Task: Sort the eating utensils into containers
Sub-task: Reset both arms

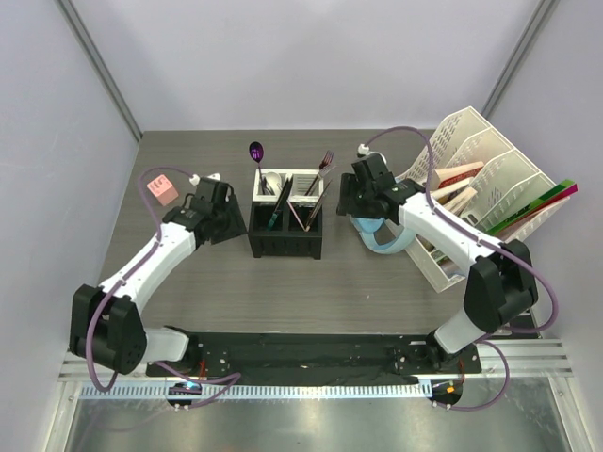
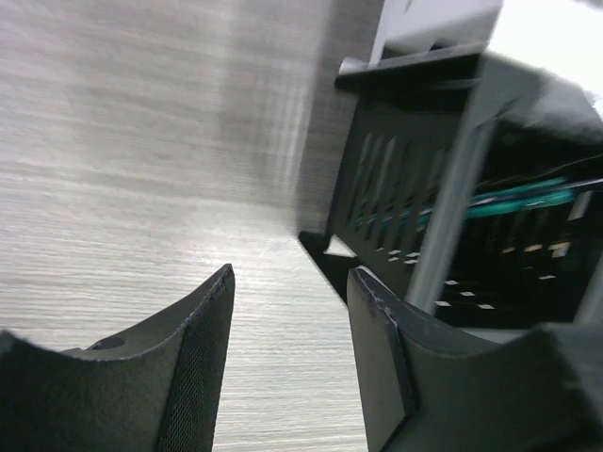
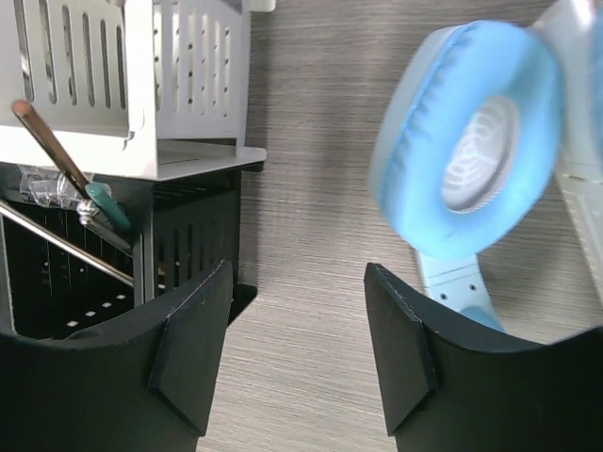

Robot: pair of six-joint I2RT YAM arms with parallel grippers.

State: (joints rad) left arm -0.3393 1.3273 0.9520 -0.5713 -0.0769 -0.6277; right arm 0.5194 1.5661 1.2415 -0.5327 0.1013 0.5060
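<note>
The left gripper (image 2: 292,279) is spread, with bare table (image 2: 141,141) showing through the gap and nothing between its fingers (image 2: 193,367). It hangs low over the tabletop, just left of the black caddy (image 2: 443,188). The caddy's slotted left wall fills the right side of the left wrist view, and a green-patterned handle (image 2: 528,200) shows through the slots.

The right gripper (image 3: 298,273) is spread too and grips nothing; only wood-grain table lies between its fingertips (image 3: 193,348). It hovers just right of the caddy, in the space between the caddy and the light blue headphones (image 3: 471,141). In the right wrist view the caddy's right wall lies to the left of the fingers, topped by a white rimmed insert (image 3: 141,75). A brown chopstick (image 3: 42,137) leans inside it beside a teal-tipped handle and a slim metal shaft (image 3: 57,243).

From above, the caddy stands at the middle of the table between the two grippers. The cutlery stands in its compartments. A purple spoon (image 1: 256,151) rises from the far-left compartment and a fork (image 1: 326,161) from the far-right one. A white soup spoon (image 1: 271,180) rests in the far-left white-rimmed cell.

The headphones lie just beyond the right gripper, against the near-left corner of the white slotted rack (image 1: 490,160). A small pink block (image 1: 162,187) sits on the table to the far left of the left gripper, apart from it.
</note>
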